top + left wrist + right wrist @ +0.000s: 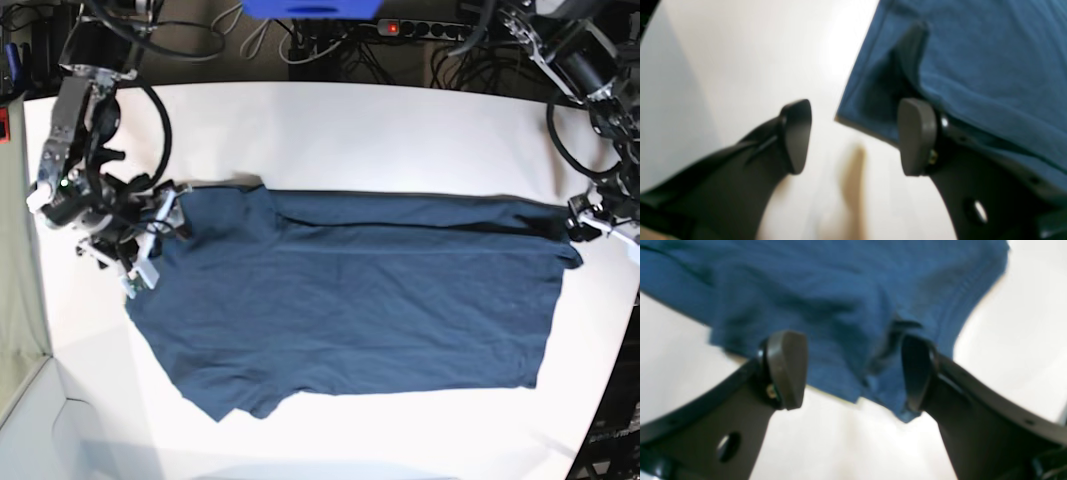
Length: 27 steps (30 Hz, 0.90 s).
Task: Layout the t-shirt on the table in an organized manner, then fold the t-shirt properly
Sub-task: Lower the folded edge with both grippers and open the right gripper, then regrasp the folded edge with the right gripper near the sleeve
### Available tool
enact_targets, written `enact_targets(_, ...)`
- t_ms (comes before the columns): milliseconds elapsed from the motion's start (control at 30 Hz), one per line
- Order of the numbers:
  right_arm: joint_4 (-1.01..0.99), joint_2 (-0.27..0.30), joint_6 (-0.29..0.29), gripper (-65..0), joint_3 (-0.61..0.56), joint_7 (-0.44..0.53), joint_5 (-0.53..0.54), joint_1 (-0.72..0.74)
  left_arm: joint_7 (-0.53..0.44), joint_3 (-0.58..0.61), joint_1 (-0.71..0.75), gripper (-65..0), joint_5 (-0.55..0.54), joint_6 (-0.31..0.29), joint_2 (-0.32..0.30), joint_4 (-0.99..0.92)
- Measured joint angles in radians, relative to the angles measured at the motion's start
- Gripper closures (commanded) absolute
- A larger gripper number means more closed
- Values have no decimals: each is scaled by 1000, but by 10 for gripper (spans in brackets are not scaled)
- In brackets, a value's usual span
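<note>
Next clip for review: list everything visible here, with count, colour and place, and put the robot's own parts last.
t-shirt: one, dark navy blue, spread lengthwise across the middle of the table, one long edge folded over along its far side.
table: one, white, matte, fills most of the base view, curved far edge.
power strip: one, dark with a red light, behind the table's far edge.
cables: several, black and white, beyond the far edge.
blue object: one, top edge of the base view, cut off by the frame.
left gripper: one, black, jaws open, at a corner of the shirt, base view's right.
right gripper: one, black, jaws open, above a shirt edge, base view's left.
</note>
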Motion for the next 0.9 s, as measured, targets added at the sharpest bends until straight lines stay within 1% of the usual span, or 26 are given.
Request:
enact_targets(33,10,0,0,-448,0,0,-2,-13,-3,1,-1,-400,0,0,0,0)
enact_targets(100,23,1,0,-448,1,-9,-11,-37,-44,5,-2,-400,-2,0,-2,-25)
enact_targets(133,24,0,0,-448,1,-11,-10,-49,-77,5,-7,-400,-8,1,-4,-67)
enact_targets(233,23,-16,0,-448,-1,-10,-8,-66,-106,10,-6,-400,3,7,1,-180)
enact_targets(267,24,-19,0,-448,-4,-6,-3,-71,-134,9,-2,-400,-1,3,0,-200)
enact_targets(333,26,-19,0,-448,-3,-3,-3,-81,-161,33,-6,-400,-13,4,-24,-236)
enact_targets(367,25,-18,0,-448,-3,-6,-8,-84,-169,53,-9,-400,1,8,-35,-246)
enact_targets(467,32,-18,0,-448,-3,-10,-11,-93,-207,100,-11,-400,-5,8,-37,-256)
enact_targets(633,99,-18,0,-448,-3,-11,-12,-116,-213,107,-11,-396,-11,7,-32,-256)
enact_targets(667,117,-24,0,-448,-2,-10,-10,-121,-212,107,-12,-384,-11,8,-32,-256)
enact_targets(733,137,-44,0,-448,-1,-8,-8,-132,-211,108,-11,-326,-8,8,-33,-256)
enact_targets(767,139,-49,0,-448,-3,-8,-4,-137,-212,108,-11,-287,-7,7,-33,-257)
enact_targets(833,140,-52,0,-448,-4,-27,-5,-147,-208,108,-8,-165,-6,7,-34,-257)
enact_targets(900,140,-71,0,-448,2,-48,-14,-153,-204,108,-8,-58,-3,8,-34,-259)
